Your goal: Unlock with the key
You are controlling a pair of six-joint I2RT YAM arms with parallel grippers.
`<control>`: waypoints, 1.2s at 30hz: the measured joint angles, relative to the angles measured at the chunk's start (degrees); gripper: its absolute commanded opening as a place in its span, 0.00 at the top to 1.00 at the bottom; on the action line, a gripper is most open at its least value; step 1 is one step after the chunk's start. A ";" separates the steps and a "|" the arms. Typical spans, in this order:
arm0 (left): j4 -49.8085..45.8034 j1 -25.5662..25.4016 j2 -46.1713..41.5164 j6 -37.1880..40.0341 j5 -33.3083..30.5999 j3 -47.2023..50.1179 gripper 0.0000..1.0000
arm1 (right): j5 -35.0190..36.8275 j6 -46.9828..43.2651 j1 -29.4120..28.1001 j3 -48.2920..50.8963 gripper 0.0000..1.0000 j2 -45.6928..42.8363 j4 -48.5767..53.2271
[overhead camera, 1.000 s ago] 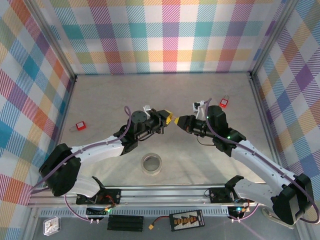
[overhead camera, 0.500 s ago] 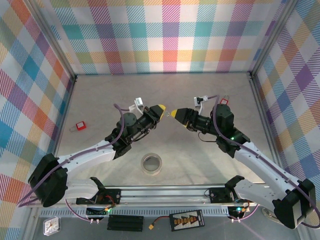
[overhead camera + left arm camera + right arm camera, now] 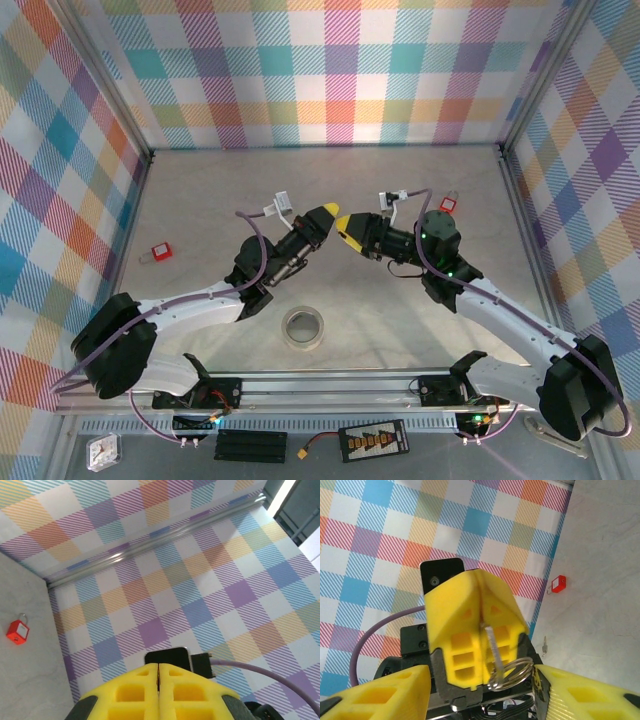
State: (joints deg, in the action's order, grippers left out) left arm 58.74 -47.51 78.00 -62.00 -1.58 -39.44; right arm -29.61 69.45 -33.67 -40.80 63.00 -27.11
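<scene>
**A:** Did you catch that? 1 second back the 2 claws were nose to nose, the right one clamped tight; now the right gripper (image 3: 342,223) has sprung wide, its yellow fingers (image 3: 375,692) splayed either side of the other claw.

**B:** And the key?

**A:** With the left arm; the left gripper (image 3: 324,212) is pinched fully closed, and the key (image 3: 490,639) runs along the seam between its pads, the key ring (image 3: 514,671) dangling off the free end; looks like a clean handover to me.

**B:** So they've parted?

**A:** Barely; a sliver of air between the tips where there was a wider gap half a second ago; both are held up over the middle of the table (image 3: 220,190), the tape roll (image 3: 304,327) sitting nearer the bases, untouched.

**B:** Where's the lock, then?

**A:** 2 of them, both lying on the table, neither held; a red padlock (image 3: 447,205) far right near the wall, a second padlock (image 3: 160,252) well off to the left; I can't tell which they're after.

**B:** What does it mean for the job?

**A:** My read: the key has changed hands, nothing is unlocked yet; the freed right claw probably has to close on the key again before the left lets go; the ring end seems to be the loose end, so the key may need turning round first.
</scene>
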 measured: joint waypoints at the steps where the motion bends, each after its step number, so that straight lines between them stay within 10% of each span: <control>1: 0.28 -0.09 0.00 0.17 0.02 -0.02 1.00 | 0.02 -0.04 0.02 0.00 0.46 0.00 0.02; 36: -1.49 -1.11 0.11 3.85 -0.74 -0.02 1.00 | -0.92 2.62 2.32 1.90 0.91 2.84 -7.89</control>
State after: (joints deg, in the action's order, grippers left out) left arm 57.25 -48.62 78.11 -58.15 -2.33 -39.46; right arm -30.52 72.07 -31.35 -38.89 65.84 -35.00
